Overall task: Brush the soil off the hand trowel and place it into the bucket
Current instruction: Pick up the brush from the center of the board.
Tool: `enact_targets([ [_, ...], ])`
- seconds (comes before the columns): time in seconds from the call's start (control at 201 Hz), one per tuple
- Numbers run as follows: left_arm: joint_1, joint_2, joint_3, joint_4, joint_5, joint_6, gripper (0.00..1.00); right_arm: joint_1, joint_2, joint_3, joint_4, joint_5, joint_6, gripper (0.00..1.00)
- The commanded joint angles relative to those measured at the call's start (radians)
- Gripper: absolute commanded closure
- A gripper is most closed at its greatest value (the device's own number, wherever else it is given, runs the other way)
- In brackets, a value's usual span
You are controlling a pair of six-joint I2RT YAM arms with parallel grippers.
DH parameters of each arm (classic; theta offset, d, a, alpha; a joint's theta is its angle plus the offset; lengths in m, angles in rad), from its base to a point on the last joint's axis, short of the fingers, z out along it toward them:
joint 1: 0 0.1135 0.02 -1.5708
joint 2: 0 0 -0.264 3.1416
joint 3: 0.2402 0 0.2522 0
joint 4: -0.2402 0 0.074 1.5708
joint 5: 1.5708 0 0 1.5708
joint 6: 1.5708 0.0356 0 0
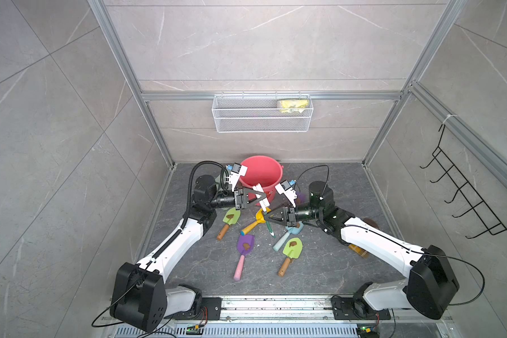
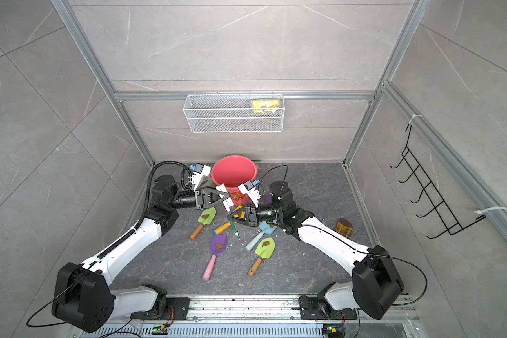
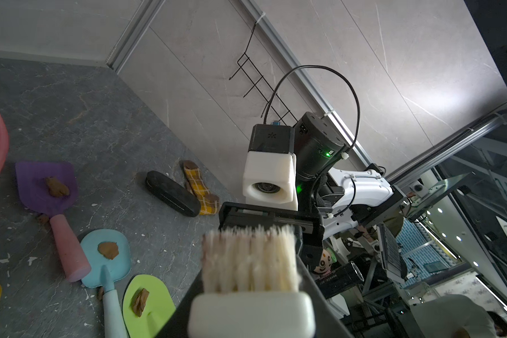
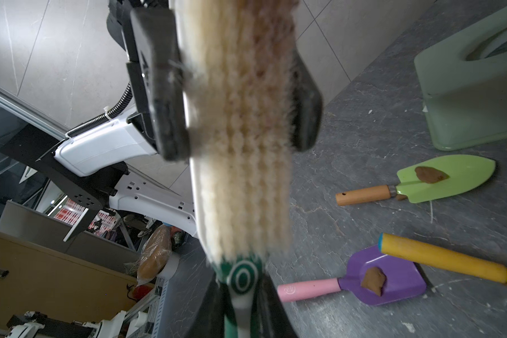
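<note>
Over a dark, stone-patterned surface (image 1: pixel 319 263) scattered with toy trowels, the coral-pink bucket (image 1: pixel 261 168) stands upright near the back wall; as far as both top views show, no trowel is in it. The two arms meet in mid-air just in front of the bucket, sharing one brush (image 4: pixel 243 146). The left tool (image 1: pixel 259 198) is closed across the cream-bristled head, its black jaws pressed to either side in the right wrist view; the right tool (image 1: pixel 266 218) has the green handle between its jaws, though whether it grips firmly or only loosely cannot be told. This looks like the brush passing from one arm to the other, a preparation rather than cleaning. Below lie a green trowel (image 1: pixel 230 219) with a wooden handle, a yellow trowel (image 1: pixel 251 226), a purple trowel (image 1: pixel 245 245), a pale blue trowel (image 1: pixel 281 241) and a second green trowel (image 1: pixel 291 248); none is lifted. The soil (image 1: pixel 247 246) sits in brown lumps on every blade that shows; the yellow blade is partly hidden under the tools. By this evidence nothing is brushed or binned; the whole job remains.
</note>
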Motion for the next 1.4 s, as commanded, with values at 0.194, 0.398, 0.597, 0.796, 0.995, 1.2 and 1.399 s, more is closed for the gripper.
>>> enact_targets([
  [0.194, -0.014, -0.07, 0.008, -0.233, -0.499, -0.305, 1.0, 0.019, -0.207, -0.124, 0.029, 0.391, -0.188, 0.13],
  [0.398, -0.049, -0.103, -0.023, -0.216, -0.579, -0.484, 1.0, 0.13, -0.208, -0.222, 0.191, 0.551, -0.27, 0.05],
  [0.597, -0.053, -0.108, -0.055, -0.213, -0.588, -0.585, 1.0, 0.173, -0.194, -0.286, 0.335, 0.628, -0.312, 0.16],
  [0.796, -0.054, -0.119, -0.078, -0.2, -0.588, -0.612, 1.0, 0.173, -0.182, -0.303, 0.399, 0.621, -0.313, 0.46],
  [0.995, -0.054, -0.128, -0.08, -0.196, -0.576, -0.615, 1.0, 0.172, -0.148, -0.287, 0.408, 0.621, -0.321, 0.6],
  [1.2, -0.054, -0.123, -0.079, -0.193, -0.56, -0.615, 1.0, 0.173, -0.124, -0.261, 0.401, 0.62, -0.316, 0.7],
  [1.399, -0.054, -0.127, -0.082, -0.192, -0.559, -0.614, 1.0, 0.173, -0.112, -0.242, 0.378, 0.632, -0.317, 0.74],
])
